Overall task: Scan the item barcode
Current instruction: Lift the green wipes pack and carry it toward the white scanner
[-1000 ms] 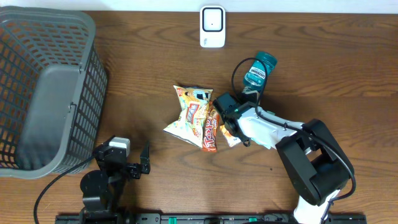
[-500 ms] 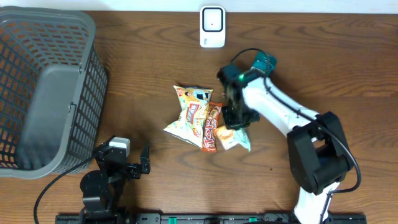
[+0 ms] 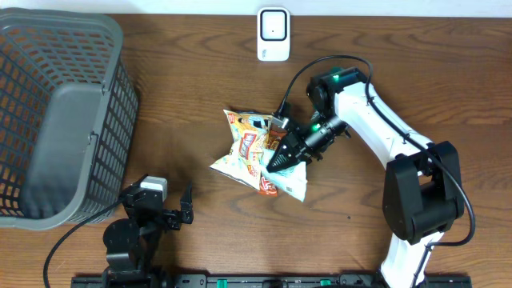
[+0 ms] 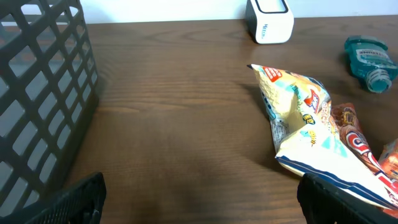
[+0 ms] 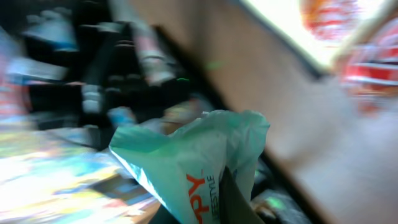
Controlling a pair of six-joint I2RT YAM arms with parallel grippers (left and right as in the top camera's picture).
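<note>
While the left gripper sits low near the front edge of the brown wooden table with its jaws spread wide, the right gripper is pinched tight on a pale green crinkled plastic snack packet. The packet hangs over the right edge of a small pile, a yellow-and-white crisp bag overlapped by an orange-red wrapper. The right wrist view is blurred, but orange lettering shows on the packet. A small white box scanner stands at the far edge, well apart from the packet. A teal plastic bottle lies on its side. At far left, the dark grey lattice basket shows only its plain grey floor.
</note>
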